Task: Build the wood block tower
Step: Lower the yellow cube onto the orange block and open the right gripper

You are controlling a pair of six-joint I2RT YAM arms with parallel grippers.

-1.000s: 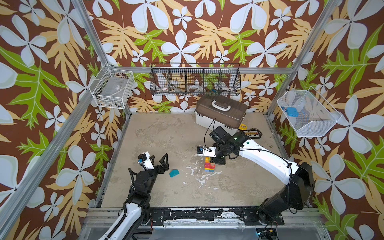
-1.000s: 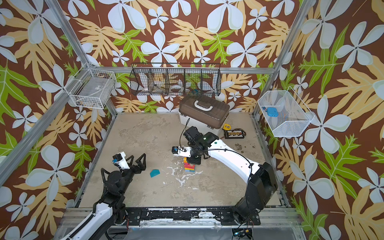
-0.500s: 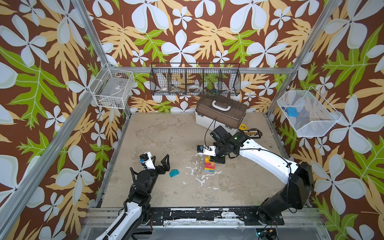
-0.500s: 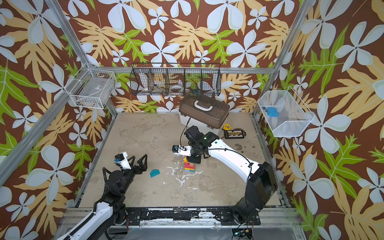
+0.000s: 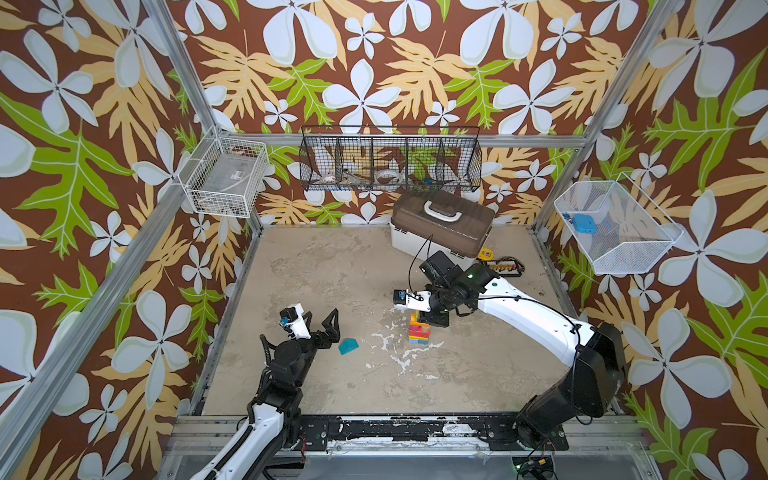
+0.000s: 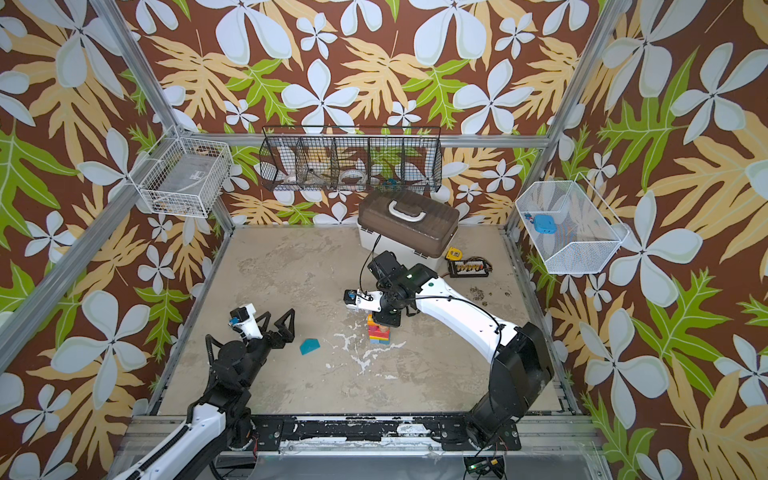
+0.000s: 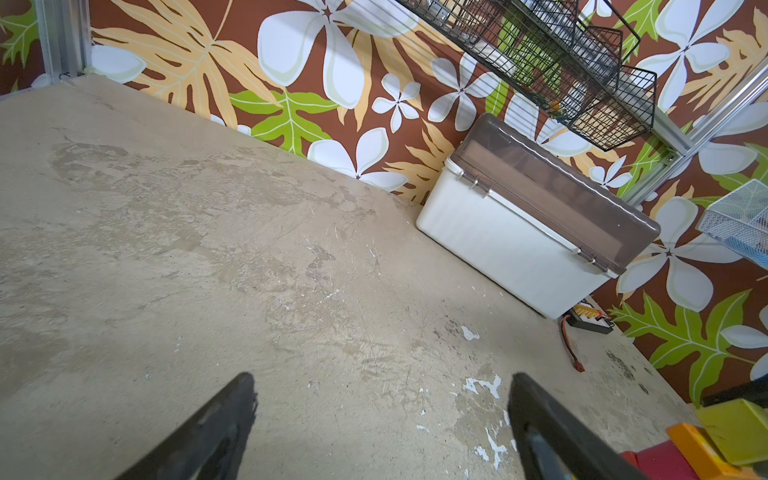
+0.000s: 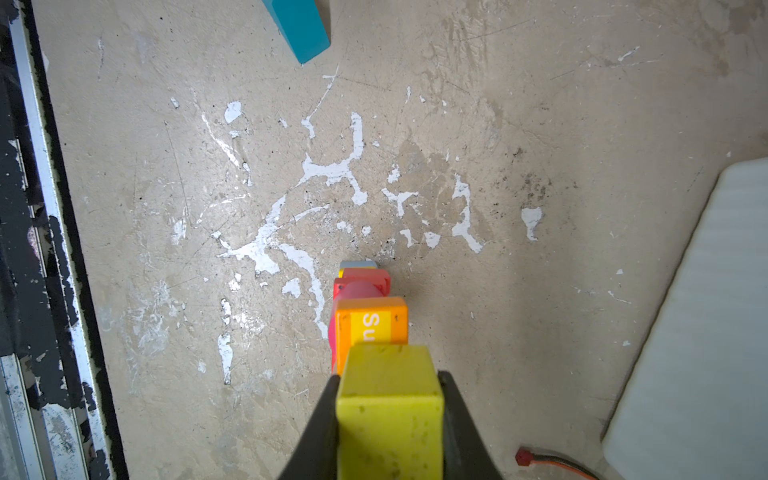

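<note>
Two arms reached over the table (image 5: 332,270). The right gripper (image 8: 390,380) was closed about a yellow block (image 8: 388,411), its dark fingers (image 8: 322,415) pressed flat on the block's two opposite sides. It held the block at the very top of the tower (image 5: 417,332). Whether the block already rested on the orange block (image 8: 372,322) beneath it or hung just above, I cannot tell.

The tower stood upright, a little right of the table's middle in both top views (image 6: 380,332). From the right wrist view it ran down from the yellow block through the orange block, a pink rounded piece and red to a pale blue base.

The left gripper (image 5: 320,322) hovered at the near left of the table with its fingers spread wide and nothing between them; only bare table showed in the gap in the left wrist view (image 7: 380,380).

One teal roof-shaped block (image 5: 348,346) lay flat on the table, just right of the left gripper and apart from it, well left of the tower (image 6: 309,346).

At the far side, right of middle, a white case (image 5: 442,226) with a brown lid sat against the wall.
</note>
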